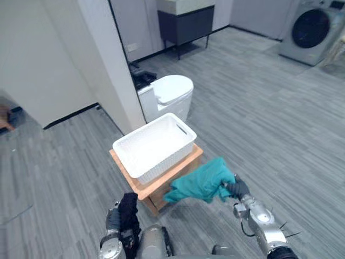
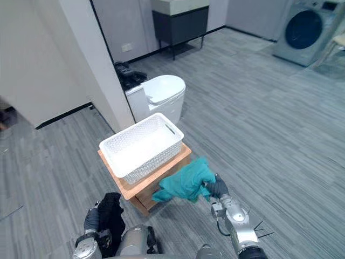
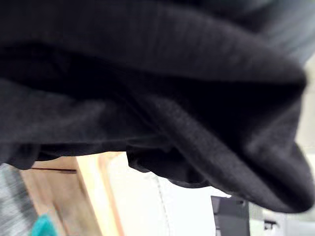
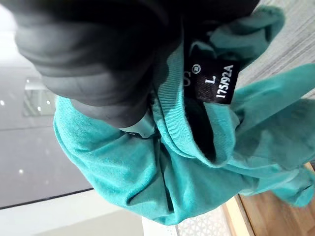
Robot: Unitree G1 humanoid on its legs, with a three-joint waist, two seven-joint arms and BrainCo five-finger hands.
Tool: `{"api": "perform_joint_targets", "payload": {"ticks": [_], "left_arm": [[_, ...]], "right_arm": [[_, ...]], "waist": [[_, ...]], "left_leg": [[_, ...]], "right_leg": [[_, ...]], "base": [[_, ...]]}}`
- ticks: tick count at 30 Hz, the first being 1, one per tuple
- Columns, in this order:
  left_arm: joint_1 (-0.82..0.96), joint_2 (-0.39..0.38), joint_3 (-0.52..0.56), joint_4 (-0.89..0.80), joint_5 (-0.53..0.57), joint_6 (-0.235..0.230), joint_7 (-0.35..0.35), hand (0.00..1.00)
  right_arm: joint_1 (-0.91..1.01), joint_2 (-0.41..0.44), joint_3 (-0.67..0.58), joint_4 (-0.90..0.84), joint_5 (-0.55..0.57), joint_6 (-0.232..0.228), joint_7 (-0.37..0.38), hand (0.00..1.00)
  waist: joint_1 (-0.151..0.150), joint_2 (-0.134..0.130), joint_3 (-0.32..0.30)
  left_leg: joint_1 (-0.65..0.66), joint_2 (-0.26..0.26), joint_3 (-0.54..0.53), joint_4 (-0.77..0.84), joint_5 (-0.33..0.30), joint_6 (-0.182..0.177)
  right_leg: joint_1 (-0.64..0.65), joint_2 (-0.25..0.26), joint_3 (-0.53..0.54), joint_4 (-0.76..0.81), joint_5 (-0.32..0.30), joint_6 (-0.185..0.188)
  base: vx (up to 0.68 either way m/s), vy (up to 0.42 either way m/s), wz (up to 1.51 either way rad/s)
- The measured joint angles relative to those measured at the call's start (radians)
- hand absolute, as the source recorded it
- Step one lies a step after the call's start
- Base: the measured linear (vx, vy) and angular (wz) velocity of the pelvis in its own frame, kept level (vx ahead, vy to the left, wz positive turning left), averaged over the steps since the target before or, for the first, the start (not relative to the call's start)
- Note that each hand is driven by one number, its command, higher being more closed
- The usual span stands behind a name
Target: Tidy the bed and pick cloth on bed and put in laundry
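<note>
Left eye view: low at left, the left hand carries a draped black cloth, grip cannot be told. White laundry basket sits on a wooden bench. Teal shirt hangs beside the bench corner, right hand clamped on it.

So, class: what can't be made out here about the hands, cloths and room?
Left hand: its grip, covered by the crumpled black cloth, left wrist view.
Low wooden stand: front corner behind the bunched teal cloth, eye views.
Grey front-loading washing machine: top cut off by the frame edge.
</note>
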Motion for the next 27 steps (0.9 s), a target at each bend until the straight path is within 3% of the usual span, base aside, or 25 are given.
{"api": "perform_joint_targets", "payload": {"ticks": [1, 2, 4, 5, 7, 9, 10, 11, 12, 13, 14, 16, 18, 22, 27], "left_arm": [[0.007, -0.012, 0.007, -0.026, 0.002, -0.006, -0.002, 1.00], [0.007, -0.014, 0.013, -0.026, 0.002, -0.006, -0.006, 1.00], [0.005, -0.015, 0.018, -0.025, 0.003, -0.006, -0.033, 1.00], [-0.003, -0.019, 0.011, -0.017, 0.003, -0.006, -0.045, 1.00], [-0.021, -0.004, -0.018, -0.010, 0.022, -0.005, -0.086, 1.00], [-0.040, 0.027, -0.040, -0.007, 0.025, -0.005, -0.103, 1.00], [-0.047, 0.037, -0.043, -0.008, 0.025, -0.005, -0.107, 1.00], [-0.070, 0.058, -0.051, -0.008, 0.025, -0.006, -0.110, 1.00], [-0.097, 0.071, -0.058, -0.008, 0.025, -0.004, -0.117, 1.00], [-0.108, 0.078, -0.060, -0.008, 0.025, -0.004, -0.124, 1.00], [-0.117, 0.098, -0.062, -0.008, 0.024, -0.002, -0.131, 1.00], [-0.110, 0.120, -0.060, -0.008, 0.024, 0.013, -0.127, 1.00], [-0.103, 0.117, -0.054, 0.003, 0.021, 0.014, -0.122, 1.00], [-0.108, 0.094, -0.047, 0.011, 0.020, 0.011, -0.129, 1.00], [-0.131, 0.086, -0.024, 0.032, 0.008, -0.008, -0.129, 1.00]], "right_arm": [[-0.025, -0.012, -0.010, 0.009, 0.000, 0.001, -0.021, 1.00], [-0.035, -0.004, -0.008, 0.012, 0.000, 0.001, -0.026, 1.00], [-0.056, 0.016, -0.011, 0.011, 0.002, -0.010, -0.042, 1.00], [-0.059, 0.014, -0.015, 0.012, 0.002, -0.016, -0.046, 1.00], [-0.060, 0.028, -0.036, 0.035, 0.001, -0.020, -0.065, 1.00], [-0.056, 0.038, -0.045, 0.039, 0.001, -0.021, -0.090, 1.00], [-0.055, 0.041, -0.046, 0.031, 0.002, -0.021, -0.102, 1.00], [-0.044, 0.051, -0.062, -0.027, 0.001, -0.021, -0.115, 1.00], [-0.018, 0.056, -0.088, -0.122, -0.007, -0.020, -0.129, 1.00], [-0.002, 0.057, -0.100, -0.180, -0.014, -0.020, -0.133, 1.00], [0.029, 0.066, -0.131, -0.310, -0.037, -0.023, -0.141, 1.00], [0.034, 0.074, -0.149, -0.366, -0.043, -0.030, -0.137, 1.00], [0.015, 0.057, -0.180, -0.415, -0.043, -0.053, -0.111, 1.00], [-0.018, -0.006, -0.224, -0.558, -0.043, -0.049, -0.057, 1.00], [-0.109, -0.125, -0.248, -0.762, -0.020, -0.046, 0.035, 1.00]], "waist": [[0.007, 0.004, -0.002], [0.006, -0.012, 0.000], [0.001, -0.066, -0.003], [0.000, -0.067, 0.000], [-0.024, -0.074, 0.009], [-0.041, -0.076, 0.019], [-0.052, -0.078, 0.019], [-0.059, -0.073, 0.023], [-0.066, -0.091, 0.012], [-0.072, -0.090, 0.013], [-0.088, -0.115, 0.000], [-0.089, -0.158, -0.026], [-0.083, -0.141, -0.048], [-0.097, -0.131, -0.052], [-0.106, -0.131, -0.061]], "left_leg": [[0.034, -0.033, 0.014, -0.121, 0.101, 0.103], [0.044, -0.047, 0.018, -0.132, 0.103, 0.131], [0.069, -0.105, 0.010, -0.164, 0.074, 0.168], [0.081, -0.120, 0.001, -0.174, 0.070, 0.172], [0.155, -0.154, -0.062, -0.197, 0.061, 0.189], [0.229, -0.154, -0.123, -0.199, 0.049, 0.196], [0.247, -0.153, -0.146, -0.203, 0.047, 0.193], [0.271, -0.153, -0.186, -0.222, 0.046, 0.189], [0.274, -0.154, -0.223, -0.230, 0.046, 0.180], [0.272, -0.157, -0.245, -0.232, 0.046, 0.174], [0.274, -0.183, -0.276, -0.242, 0.042, 0.160], [0.281, -0.218, -0.282, -0.249, 0.029, 0.140], [0.261, -0.193, -0.277, -0.217, -0.015, 0.104], [0.237, -0.151, -0.267, -0.207, -0.033, 0.083], [0.238, -0.137, -0.253, -0.198, -0.051, 0.089]], "right_leg": [[0.018, 0.004, -0.016, 0.013, -0.043, 0.017], [0.022, -0.006, -0.021, 0.024, -0.057, 0.019], [-0.003, -0.062, -0.039, 0.133, -0.126, 0.051], [-0.040, -0.088, -0.036, 0.240, -0.135, 0.060], [-0.196, -0.165, -0.005, 0.675, -0.081, 0.066], [-0.228, -0.154, 0.033, 0.753, -0.129, 0.048], [-0.233, -0.140, 0.043, 0.729, -0.141, 0.051], [-0.255, -0.094, 0.095, 0.615, -0.146, 0.050], [-0.266, -0.050, 0.163, 0.480, -0.142, 0.055], [-0.266, -0.030, 0.194, 0.400, -0.133, 0.061], [-0.264, -0.018, 0.255, 0.242, -0.043, 0.064], [-0.261, -0.025, 0.297, 0.162, 0.136, 0.043], [-0.223, -0.011, 0.294, 0.058, 0.123, 0.040], [-0.183, 0.027, 0.288, -0.077, 0.176, 0.017], [-0.165, 0.041, 0.293, -0.113, 0.195, 0.017]], "base": [[0.38, -0.030, 0.48], [0.31, -0.011, 0.34], [0.24, -0.004, 0.33], [0.30, 0.016, 0.47], [0.30, 0.052, 0.75], [0.31, -0.005, 0.98], [0.35, -0.078, 1.16], [0.25, -0.099, 1.07], [0.29, -0.123, 1.04], [0.25, -0.140, 1.13], [0.19, -0.125, 0.87], [0.17, -0.155, 0.42], [0.22, -0.186, -0.16], [0.12, -0.077, -0.16], [0.04, -0.009, -0.08]]}}
